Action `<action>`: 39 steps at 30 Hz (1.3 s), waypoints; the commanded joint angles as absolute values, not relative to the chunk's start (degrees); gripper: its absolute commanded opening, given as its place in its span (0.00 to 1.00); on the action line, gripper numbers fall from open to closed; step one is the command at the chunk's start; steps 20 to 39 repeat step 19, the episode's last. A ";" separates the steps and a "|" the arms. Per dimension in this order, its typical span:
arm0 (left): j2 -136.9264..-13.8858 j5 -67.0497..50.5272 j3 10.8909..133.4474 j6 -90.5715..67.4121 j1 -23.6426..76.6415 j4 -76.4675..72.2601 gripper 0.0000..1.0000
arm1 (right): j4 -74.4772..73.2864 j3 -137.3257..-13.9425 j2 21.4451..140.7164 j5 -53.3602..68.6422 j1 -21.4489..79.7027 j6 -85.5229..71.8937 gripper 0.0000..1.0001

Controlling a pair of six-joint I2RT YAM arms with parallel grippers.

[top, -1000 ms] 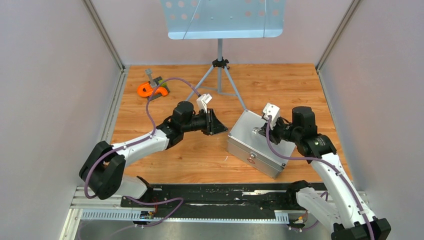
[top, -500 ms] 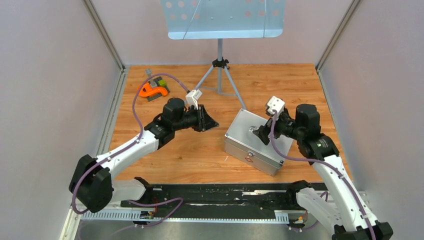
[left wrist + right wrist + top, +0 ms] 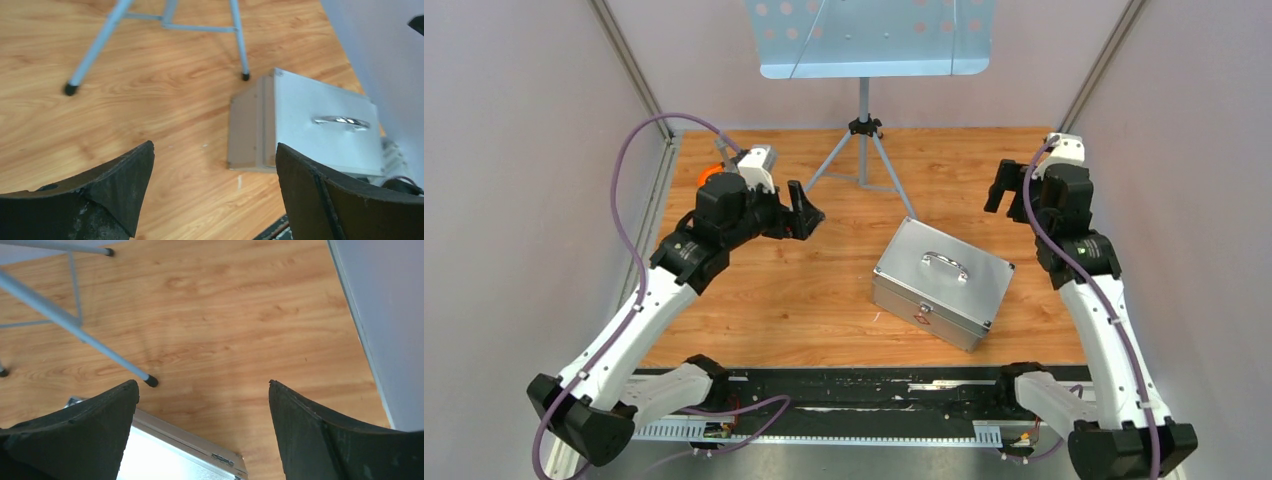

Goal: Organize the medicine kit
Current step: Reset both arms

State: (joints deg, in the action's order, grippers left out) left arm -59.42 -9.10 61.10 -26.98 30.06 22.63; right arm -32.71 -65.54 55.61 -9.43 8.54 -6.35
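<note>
Carrying everything here, the wooden bench [image 3: 824,310] has a music stand [image 3: 862,130] planted at its far edge, one tripod foot close to the far corner of the medicine kit [image 3: 942,284]. The kit sits right of centre, turned at an angle, with its lid down. Both arms are raised and well apart from it. The left gripper [image 3: 804,205] hangs over the far left of the bench, and the right gripper [image 3: 1009,187] is up by the right wall. Each has its fingers spread wide and holds nothing.

The handle [image 3: 945,264] lies flat on the lid. The latches [image 3: 927,316] face the near edge, and whether they are snapped shut is too small to tell. A small orange object [image 3: 709,175] peeks out behind the left arm.

With the lid down and no loose packets in view, the packing looks finished or close to it. Any next move would call for one arm to come down squarely at the front to check or press the latches, without nudging the case.
</note>
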 commanded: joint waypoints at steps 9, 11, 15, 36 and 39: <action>-65.25 22.46 76.69 -21.47 28.02 49.33 1.00 | -38.07 -65.81 60.97 -15.56 -4.39 -26.81 1.00; -65.81 24.32 76.99 -21.35 27.99 50.49 1.00 | -38.06 -65.91 61.14 -16.96 -4.39 -27.11 1.00; -64.17 25.32 74.99 -21.28 28.08 48.13 1.00 | -37.92 -65.80 60.49 -18.08 -4.39 -26.97 1.00; -62.03 23.94 73.36 -21.14 28.02 45.88 1.00 | -37.62 -65.56 59.74 -19.94 -4.44 -27.15 1.00; -62.03 23.94 73.36 -21.14 28.02 45.88 1.00 | -37.62 -65.56 59.74 -19.94 -4.44 -27.15 1.00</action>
